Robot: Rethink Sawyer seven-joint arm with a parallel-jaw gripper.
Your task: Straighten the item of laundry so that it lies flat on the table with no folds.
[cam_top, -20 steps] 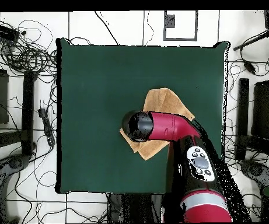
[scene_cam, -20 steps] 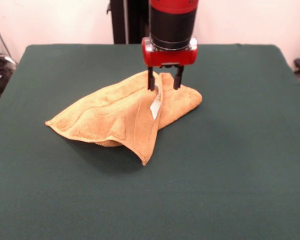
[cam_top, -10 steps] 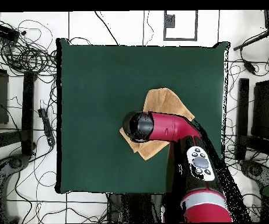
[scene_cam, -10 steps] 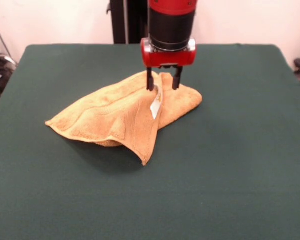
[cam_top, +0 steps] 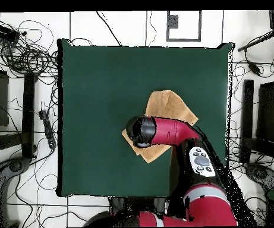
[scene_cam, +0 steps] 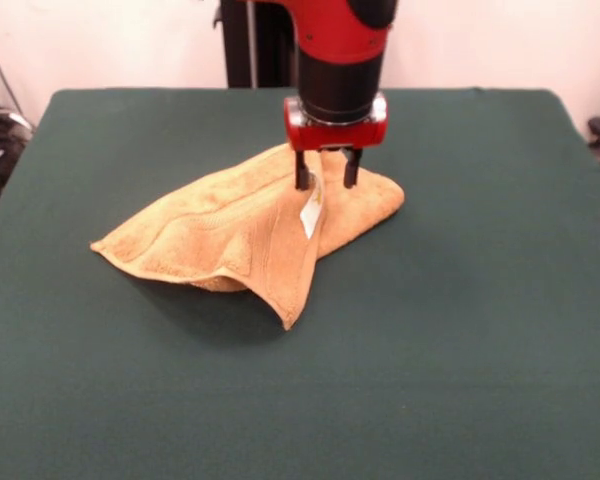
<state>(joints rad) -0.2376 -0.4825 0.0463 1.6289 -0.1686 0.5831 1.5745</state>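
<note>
The item of laundry [scene_cam: 235, 225], a golden-tan towel, lies crumpled and folded over itself on the green table [scene_cam: 460, 300], left of centre in the front view. Its white tag [scene_cam: 311, 216] shows on a raised fold, and one corner points toward the front edge. My gripper [scene_cam: 326, 176] stands upright over the towel's far right part. It is open, with its fingertips down at the cloth on either side of the raised fold above the tag. In the overhead view the arm's wrist [cam_top: 141, 130] covers the gripper and the middle of the towel [cam_top: 170, 105].
Green felt [cam_top: 97, 89] stretches wide around the towel on all sides. Cables and stands lie on the floor beyond the table's edges [cam_top: 20, 53].
The gripper has come down a little onto the towel and its fingers stand as wide open as before. The arm behind it has shifted. The towel has not moved.
</note>
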